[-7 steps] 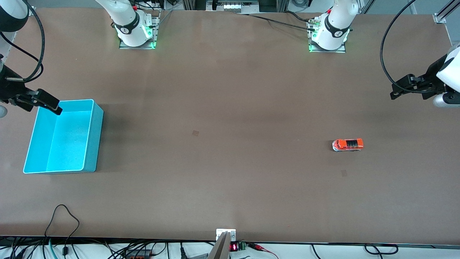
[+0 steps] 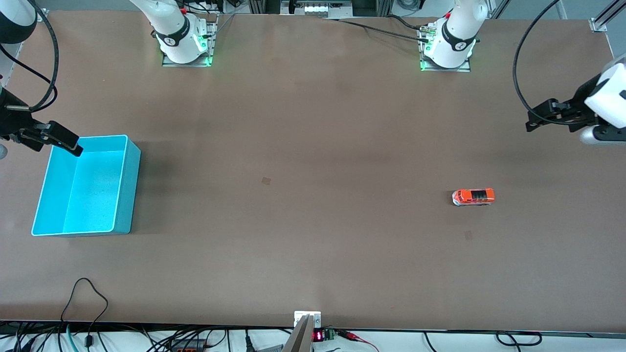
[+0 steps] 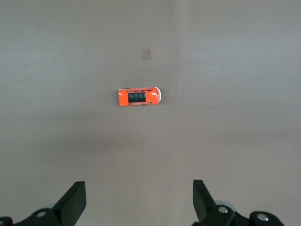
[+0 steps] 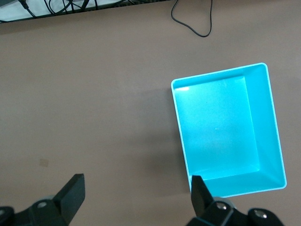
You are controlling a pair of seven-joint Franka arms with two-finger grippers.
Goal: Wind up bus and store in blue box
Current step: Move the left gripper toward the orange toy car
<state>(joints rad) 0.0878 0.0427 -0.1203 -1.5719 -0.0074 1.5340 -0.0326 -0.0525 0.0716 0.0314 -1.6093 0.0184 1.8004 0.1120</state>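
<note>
High over the table's left-arm end, the left gripper [image 2: 533,123] hangs with fingers spread, empty. The right gripper [image 2: 73,145], also spread, waits over the blue box's [image 2: 128,186] rim. Nothing is done yet: the small glossy orange bus [image 2: 473,196] sits untouched on matte brown tabletop, well apart from the thin-walled, empty rectangular bin.

We see a brown counter [image 2: 313,122] with two small dark patches [image 2: 266,181] on it. Black cables [image 2: 83,298] loop over its edge nearest the front camera. A small red display [image 2: 318,336] glows there too.
</note>
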